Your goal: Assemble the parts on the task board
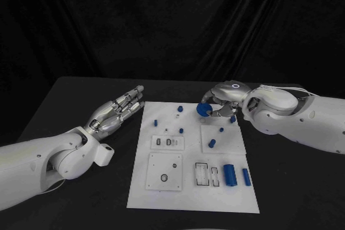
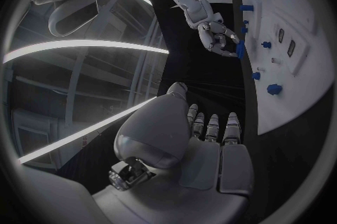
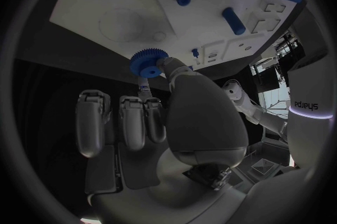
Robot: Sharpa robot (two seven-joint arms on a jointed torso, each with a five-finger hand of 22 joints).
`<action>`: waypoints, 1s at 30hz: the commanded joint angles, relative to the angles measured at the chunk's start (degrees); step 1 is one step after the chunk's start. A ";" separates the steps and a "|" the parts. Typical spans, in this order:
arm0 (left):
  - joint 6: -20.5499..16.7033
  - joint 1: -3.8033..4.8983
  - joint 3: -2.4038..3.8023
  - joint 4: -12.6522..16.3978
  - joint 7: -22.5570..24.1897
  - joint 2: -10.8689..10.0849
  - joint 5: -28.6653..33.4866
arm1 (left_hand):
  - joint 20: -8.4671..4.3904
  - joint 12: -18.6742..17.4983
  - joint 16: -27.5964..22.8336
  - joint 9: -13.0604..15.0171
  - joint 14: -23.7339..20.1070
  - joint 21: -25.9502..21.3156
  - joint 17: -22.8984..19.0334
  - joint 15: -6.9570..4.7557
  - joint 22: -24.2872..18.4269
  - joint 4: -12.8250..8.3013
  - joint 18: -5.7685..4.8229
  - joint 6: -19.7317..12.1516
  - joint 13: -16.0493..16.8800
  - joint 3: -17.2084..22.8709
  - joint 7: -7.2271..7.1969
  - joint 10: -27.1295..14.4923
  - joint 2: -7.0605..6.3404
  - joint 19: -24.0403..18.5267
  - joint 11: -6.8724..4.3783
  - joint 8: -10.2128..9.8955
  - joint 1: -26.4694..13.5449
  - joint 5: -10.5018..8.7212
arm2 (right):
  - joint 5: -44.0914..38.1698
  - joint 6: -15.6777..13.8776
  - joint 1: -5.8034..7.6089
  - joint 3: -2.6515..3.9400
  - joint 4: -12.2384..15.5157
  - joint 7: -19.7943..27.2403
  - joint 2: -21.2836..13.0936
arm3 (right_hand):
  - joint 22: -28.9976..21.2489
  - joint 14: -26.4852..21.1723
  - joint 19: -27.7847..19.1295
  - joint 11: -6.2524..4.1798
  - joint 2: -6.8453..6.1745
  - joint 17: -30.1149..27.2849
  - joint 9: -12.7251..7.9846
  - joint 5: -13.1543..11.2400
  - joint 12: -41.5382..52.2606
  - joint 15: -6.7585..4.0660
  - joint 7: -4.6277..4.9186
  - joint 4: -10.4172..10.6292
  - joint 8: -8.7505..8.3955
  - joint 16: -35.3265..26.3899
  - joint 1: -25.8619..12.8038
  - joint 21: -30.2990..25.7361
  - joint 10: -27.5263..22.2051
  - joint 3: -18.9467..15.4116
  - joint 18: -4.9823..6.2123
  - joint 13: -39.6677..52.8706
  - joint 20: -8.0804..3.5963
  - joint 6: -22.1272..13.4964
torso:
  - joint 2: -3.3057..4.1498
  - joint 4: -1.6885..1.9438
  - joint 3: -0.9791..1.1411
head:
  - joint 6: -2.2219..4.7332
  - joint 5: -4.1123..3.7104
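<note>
Head view: your right hand [image 1: 219,106] pinches a blue gear [image 1: 203,109] above the white board [image 1: 193,190] at its 12 o'clock edge, apparently to seat it. Left hand [image 1: 115,114] lies released, fingers flat, at 9 o'clock, keeping clear.

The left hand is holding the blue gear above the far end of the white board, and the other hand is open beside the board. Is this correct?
Not quite: the right hand holds the blue gear, as the head view shows, pinched at its fingertips. The left hand is the open one beside the task board.
</note>
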 commanded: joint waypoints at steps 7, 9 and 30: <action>0.82 0.05 0.04 -0.10 0.87 0.49 -0.31 | 0.38 -0.17 -0.21 0.03 0.08 0.31 -0.08 0.35 0.06 0.02 0.52 -0.15 -0.07 0.36 0.35 0.01 0.01 0.14 0.35 0.09 0.45 0.36 | 1.68 1.57 0.12 0.00 -1.85 0.80 4.83 | 9.10 6.16 1.37 0.66 0.08 15.09 11.66 -1.95 0.15 0.61 0.11 0.27 9.20 0.15 -0.55 -0.38 6.07 0.62 0.33 15.06 0.56 -0.01 | 0.02 0.03 -0.01 | -0.09 0.18; 0.88 0.05 0.04 -0.12 0.86 0.57 -0.31 | 0.38 -0.17 -0.21 0.03 0.08 0.31 -0.08 0.35 0.06 0.02 0.52 -0.15 -0.07 0.36 0.35 0.01 0.01 0.14 0.35 0.09 0.45 0.36 | 1.70 1.91 -0.04 0.00 -2.61 0.95 5.85 | 9.08 6.16 1.36 0.72 0.07 15.09 11.66 -2.23 0.15 0.66 0.14 0.24 9.20 0.15 -0.55 -0.40 6.07 0.69 0.34 15.06 0.60 -0.07 | 0.03 0.01 0.00 | -0.11 0.29; 1.23 0.05 0.04 -0.30 0.61 0.95 -0.31 | 0.45 -0.17 -0.21 0.04 0.08 0.31 -0.08 0.48 0.06 0.03 0.52 -0.14 -0.06 0.43 0.37 0.03 -0.02 0.14 0.38 0.10 0.53 0.41 | 1.75 3.75 -1.61 0.00 -9.31 2.13 13.77 | 8.91 6.16 1.20 1.25 0.04 15.09 11.28 -3.26 0.15 1.09 0.61 0.03 8.41 0.15 -0.65 -0.67 6.07 1.23 0.41 15.06 0.97 -0.85 | 0.01 0.01 -0.01 | -0.23 0.04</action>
